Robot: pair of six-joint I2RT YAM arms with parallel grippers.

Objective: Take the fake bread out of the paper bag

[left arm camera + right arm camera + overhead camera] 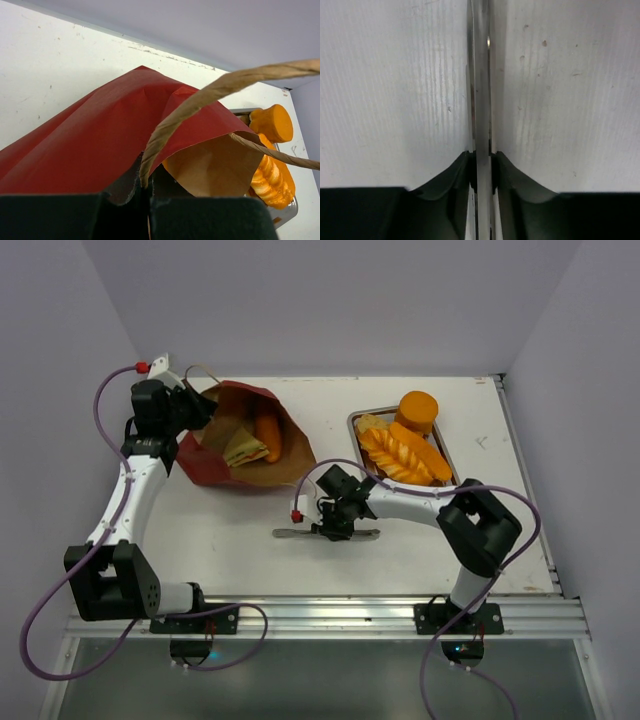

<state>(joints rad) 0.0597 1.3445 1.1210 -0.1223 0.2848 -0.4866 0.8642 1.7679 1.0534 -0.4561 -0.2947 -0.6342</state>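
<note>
The task looks partly done. A round bun [417,410] and twisted loaves [405,453] lie in the steel tray [354,423] on the far right of the tabletop [200,540]. Two pieces of bread remain inside the paper bag [215,465]: a pale sandwich [240,448] with green filling and an orange loaf [268,437] beside it. The bag lies on its side at the far left, its mouth facing the tray.

The left tool [195,408] is clamped on the bag's upper edge, near a loop handle [210,90], and seems to hold the mouth open. The right tool [335,523] is low over the tabletop between bag and tray, closed on a thin metal utensil [325,533], possibly tongs, that lies along the surface.

The step in hand appears to be fetching the next piece. That calls for lifting the utensil clear and carrying it left to the bag's mouth. It must then reach the loaf or sandwich without pushing either piece deeper, while the left tool keeps the opening steady.
</note>
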